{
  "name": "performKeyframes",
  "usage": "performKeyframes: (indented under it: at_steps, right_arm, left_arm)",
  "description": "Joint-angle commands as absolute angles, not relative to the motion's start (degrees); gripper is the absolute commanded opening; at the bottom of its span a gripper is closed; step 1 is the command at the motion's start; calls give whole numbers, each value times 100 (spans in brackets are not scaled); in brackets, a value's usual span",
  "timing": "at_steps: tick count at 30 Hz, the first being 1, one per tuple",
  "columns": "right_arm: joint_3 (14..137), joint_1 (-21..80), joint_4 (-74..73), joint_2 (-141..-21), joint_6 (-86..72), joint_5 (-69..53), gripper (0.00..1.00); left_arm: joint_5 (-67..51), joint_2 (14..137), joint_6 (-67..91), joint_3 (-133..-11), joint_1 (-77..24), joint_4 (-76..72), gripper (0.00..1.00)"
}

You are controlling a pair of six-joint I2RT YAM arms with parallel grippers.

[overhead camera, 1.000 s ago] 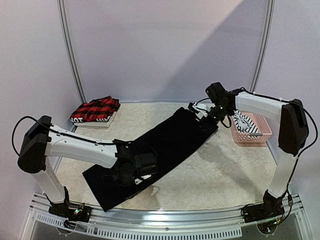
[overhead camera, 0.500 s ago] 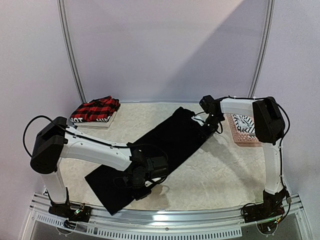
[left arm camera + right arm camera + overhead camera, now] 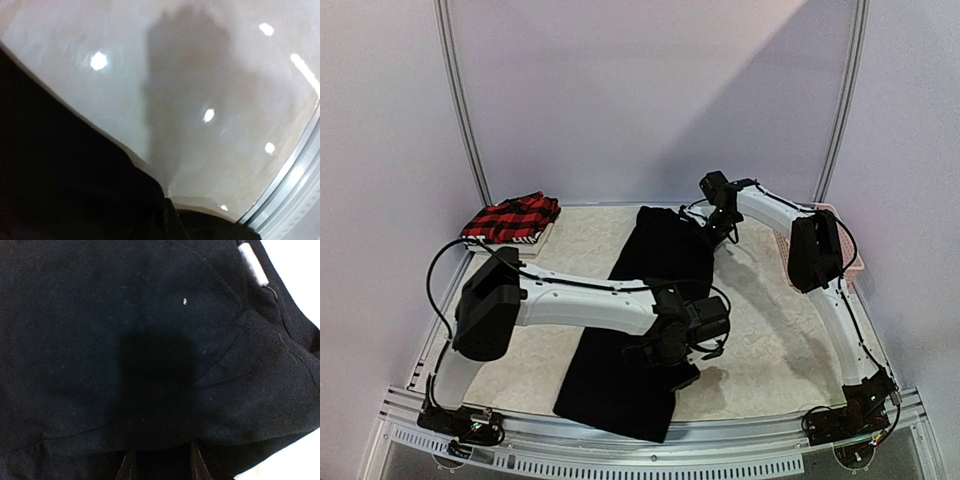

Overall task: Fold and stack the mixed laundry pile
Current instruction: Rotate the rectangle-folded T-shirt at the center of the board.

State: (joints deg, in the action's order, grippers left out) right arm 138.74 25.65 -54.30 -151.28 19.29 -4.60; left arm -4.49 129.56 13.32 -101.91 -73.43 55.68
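Reader: Shirt first. Where did you have the black T-shirt (image 3: 660, 262)?

Legend: You had it folded into a long strip on the worktop (image 3: 770, 330), running from the far middle toward the near edge, its near end a little to the left. Your left arm crossed over it.

Reader: And your hands?

Legend: Your left hand (image 3: 678, 360) sat at the strip's right edge, in its nearer half, closed down on the cloth there. Its wrist view showed only black fabric at lower left and bare worktop beyond. Your right hand (image 3: 712, 230) was at the strip's far right corner. In its wrist view the fingers (image 3: 127, 466) stood part-way apart, a thick fold of the black cloth gripped between them, seams and a small white tag ahead.

Reader: The rest of the laundry?

Legend: The red-and-black plaid piece (image 3: 512, 217) lay folded at the far left corner, well apart from the shirt. The pink basket (image 3: 855, 258) stood at the far right, mostly hidden behind your right arm.
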Motion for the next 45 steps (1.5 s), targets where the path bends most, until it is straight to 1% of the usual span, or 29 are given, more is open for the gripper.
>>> performKeyframes:
  at_steps: [1, 5, 7, 8, 11, 14, 17, 20, 24, 26, 28, 32, 36, 40, 42, 45]
  right_arm:
    - [13987, 2670, -5385, -15460, 2181, -630, 38]
    - [13984, 2623, -5328, -15347, 2087, -777, 42]
    - [13952, 2509, -5452, -15167, 1992, -973, 46]
    - [13911, 2433, -5517, -14961, 1935, -1098, 48]
    - [13515, 2207, -5673, -14344, 1776, -1417, 54]
    - [12683, 2049, -5568, -13333, 1771, -1503, 56]
    - [11680, 2004, -5392, -12308, 1802, -1544, 57]
    - [10528, 2003, -5235, -11463, 1690, -1774, 57]
    - [9145, 2003, -4853, -10347, 1472, -2118, 57]
    - [8513, 2008, -4665, -9782, 1398, -2270, 57]
    - [7942, 2004, -4486, -9358, 1323, -2416, 57]
    - [6937, 2050, -4296, -8629, 1371, -2855, 56]
    - [6523, 2489, -4832, -8302, 2202, -2769, 53]
    - [6108, 3169, -4593, -8299, 2484, -2279, 52]
    - [6248, 3271, -4439, -8446, 2509, -2135, 51]
    - [6862, 3257, -4175, -9029, 2469, -1706, 50]
  left_arm:
    - [-868, 13581, 1062, -11128, -7488, 5445, 9]
    - [-1155, 14039, 1059, -11953, -7488, 5318, 14]
    - [-1138, 14102, 1072, -12184, -7497, 5299, 25]
    - [-1149, 14041, 1049, -12187, -7497, 5240, 28]
    - [-1166, 13646, 963, -12001, -7497, 5144, 36]
    - [-1191, 13022, 866, -11675, -7497, 5141, 41]
    - [-809, 12203, 901, -10963, -7461, 5009, 45]
    - [-84, 11294, 1305, -9784, -7349, 4606, 48]
    - [832, 10159, 2435, -8172, -6914, 3658, 49]
    - [900, 9696, 2972, -7416, -6634, 3262, 49]
    - [720, 9351, 3276, -6734, -6426, 2835, 49]
    - [452, 9163, 3316, -5975, -6392, 2473, 48]
    - [213, 9128, 3375, -5375, -6503, 2132, 47]
    - [206, 9203, 3347, -5117, -6638, 2022, 47]
    - [240, 9292, 3296, -5107, -6697, 2061, 47]
    - [223, 9478, 3295, -5100, -6773, 1999, 47]
